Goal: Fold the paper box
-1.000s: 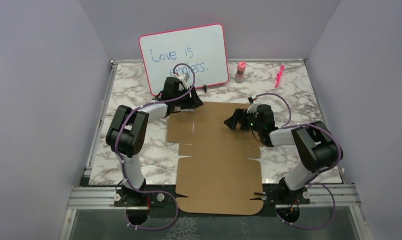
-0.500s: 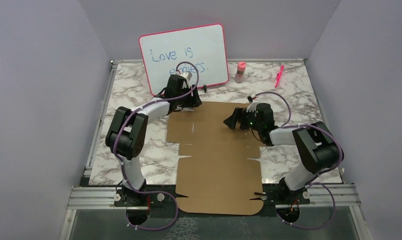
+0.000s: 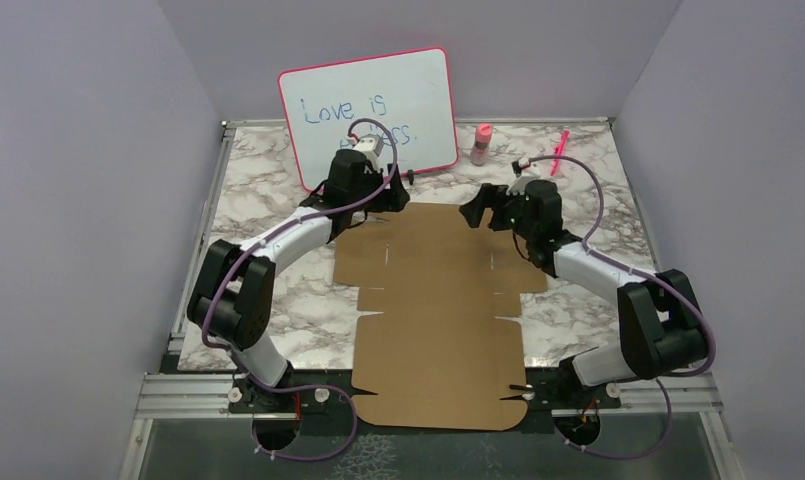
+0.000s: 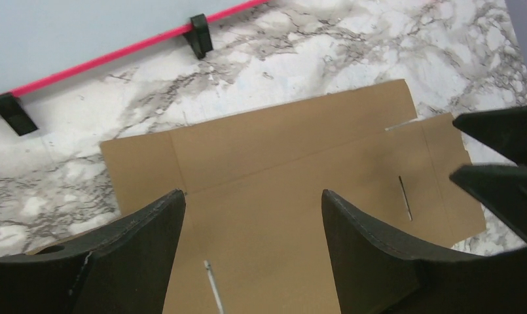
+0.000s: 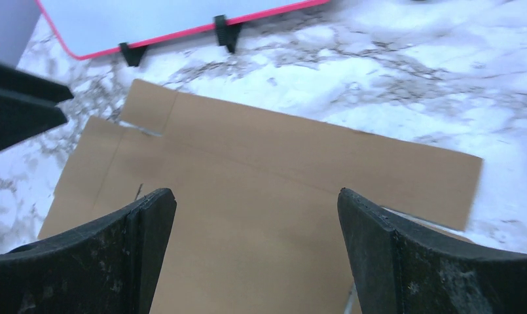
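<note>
The paper box (image 3: 438,310) is a flat brown cardboard sheet with flaps and slots, lying on the marble table from its near edge to the middle. My left gripper (image 3: 383,195) hovers over the sheet's far left corner. In the left wrist view its jaws (image 4: 253,196) stand open over bare cardboard (image 4: 280,163), nothing between them. My right gripper (image 3: 481,210) hangs over the far right part of the sheet. In the right wrist view it (image 5: 255,193) is wide open above the cardboard (image 5: 280,163), holding nothing. Both grippers face each other across the far flap.
A pink-framed whiteboard (image 3: 370,115) leans at the back, just behind the sheet's far edge, on black feet (image 4: 199,34). A pink bottle (image 3: 481,143) and a pink marker (image 3: 559,150) lie at the back right. Purple walls close in the table.
Both arms have risen higher. The right gripper has moved from mid-sheet toward the far edge. The left gripper's jaws have spread wider.
</note>
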Robot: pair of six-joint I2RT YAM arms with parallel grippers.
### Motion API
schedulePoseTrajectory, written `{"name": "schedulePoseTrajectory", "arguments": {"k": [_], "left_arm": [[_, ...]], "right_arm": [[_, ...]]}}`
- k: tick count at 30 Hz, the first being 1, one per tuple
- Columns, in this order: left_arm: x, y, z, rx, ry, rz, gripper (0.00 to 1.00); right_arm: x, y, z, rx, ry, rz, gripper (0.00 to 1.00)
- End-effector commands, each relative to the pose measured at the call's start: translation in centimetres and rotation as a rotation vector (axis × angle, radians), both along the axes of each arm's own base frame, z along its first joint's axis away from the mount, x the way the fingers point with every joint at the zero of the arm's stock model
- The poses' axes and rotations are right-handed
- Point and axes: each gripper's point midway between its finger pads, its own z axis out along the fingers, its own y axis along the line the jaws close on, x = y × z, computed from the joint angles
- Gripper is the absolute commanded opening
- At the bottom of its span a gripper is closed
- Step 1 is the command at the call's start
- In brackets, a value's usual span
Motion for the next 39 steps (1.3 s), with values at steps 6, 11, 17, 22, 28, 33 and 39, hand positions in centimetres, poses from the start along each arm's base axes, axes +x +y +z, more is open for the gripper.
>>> {"name": "schedulePoseTrajectory", "arguments": {"k": [6, 11, 17, 22, 28, 33, 39], "left_arm": [[-2.5, -4.5, -2.6, -0.04, 0.02, -0.125, 0.82], [-3.1, -6.0, -4.8, -0.032, 0.059, -0.172, 0.83], [-4.0, -7.0, -7.3, -0.027, 0.114, -0.226, 0.84], [-4.4, -7.2, -8.8, -0.016, 0.143, -0.241, 0.84], [-4.9, -7.3, -10.0, -0.006, 0.17, -0.252, 0.84], [-5.3, -7.1, -10.6, 0.001, 0.185, -0.253, 0.84], [-5.3, -7.0, -10.6, 0.006, 0.186, -0.248, 0.84]], "right_arm": [[3.2, -6.0, -2.0, -0.073, 0.089, -0.198, 1.0], [4.3, -7.6, -3.4, -0.048, 0.144, -0.232, 1.0], [5.5, -9.2, -5.3, -0.042, 0.194, -0.259, 1.0], [5.7, -9.2, -6.8, -0.017, 0.24, -0.233, 1.0], [5.6, -8.6, -8.4, -0.015, 0.288, -0.193, 1.0], [5.3, -8.2, -9.4, -0.007, 0.326, -0.173, 1.0], [4.7, -6.8, -9.6, 0.03, 0.346, -0.094, 1.0]]}}
